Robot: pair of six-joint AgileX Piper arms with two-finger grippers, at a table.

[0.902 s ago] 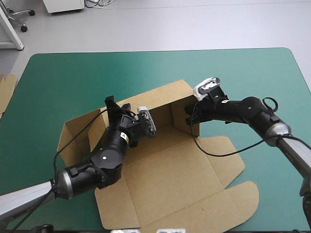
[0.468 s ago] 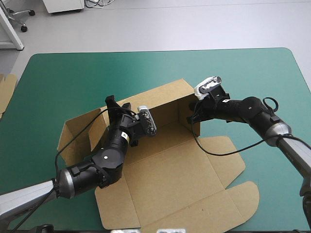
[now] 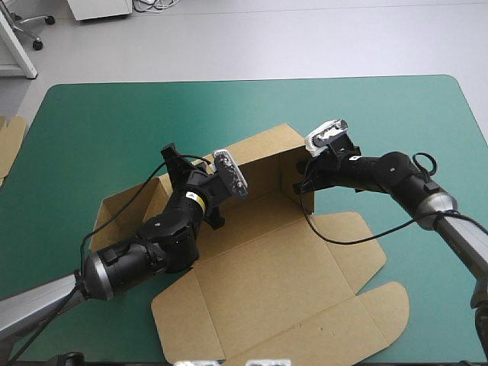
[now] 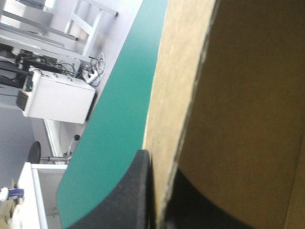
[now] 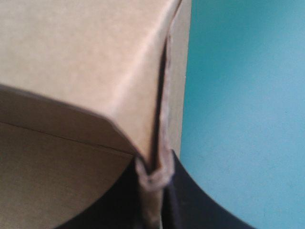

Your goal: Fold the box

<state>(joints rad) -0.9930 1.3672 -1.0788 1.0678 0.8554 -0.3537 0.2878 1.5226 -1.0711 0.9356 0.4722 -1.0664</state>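
The brown box (image 3: 282, 290) lies half raised on the teal-green cover (image 3: 114, 122): its back wall (image 3: 259, 156) and right side wall (image 3: 284, 179) stand up, and the lid lies flat toward the near edge. A left side flap (image 3: 122, 210) leans outward. My left gripper (image 3: 174, 162) is shut on the back wall's top edge near its left end; in the left wrist view the gripper (image 4: 161, 167) has the board (image 4: 238, 119) between its black fingers. My right gripper (image 3: 300, 183) is shut on the right side wall's near corner, where folded board (image 5: 86, 62) sits in the gripper (image 5: 155, 179).
An edge of more brown board (image 3: 9, 145) shows at the table's left edge. Bare teal-green cover (image 3: 396, 130) lies beyond the back wall and to the right of the box.
My left wrist has turned and moved slightly toward the far left with the back wall, and the left flap has dropped a little. The right gripper has stayed on the side wall.
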